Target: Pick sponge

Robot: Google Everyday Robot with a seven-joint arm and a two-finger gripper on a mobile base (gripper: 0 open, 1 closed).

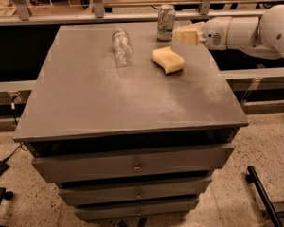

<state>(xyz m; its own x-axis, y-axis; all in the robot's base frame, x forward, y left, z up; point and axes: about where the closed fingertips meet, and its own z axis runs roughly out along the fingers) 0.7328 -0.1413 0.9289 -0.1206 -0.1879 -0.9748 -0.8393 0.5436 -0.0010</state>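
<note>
Sponge (pixel 168 59): pale yellow foam block with a wavy outline. It lies flat on the grey drawer cabinet's top (pixel 109 103), just in front of the soda can (pixel 166 16) and apart from it. Nothing holds it.

Gripper (pixel 187 34): on the white arm, just right of the can, off the cabinet top and clear of the sponge. You cannot tell from this view whether it is spread or pressed together. It carries nothing visible.

Plastic bottle (pixel 122 45): clear, on its side, left of the can and slightly in front of it. Not part of the job.

Step in hand: approach, with the grasp not yet made.

Next move, by judgement: bring the gripper forward from the can's side until it is over the sponge, then descend and close across the pinched waist. Expect the foam to compress. Mind the can, which could tip if brushed.
</note>
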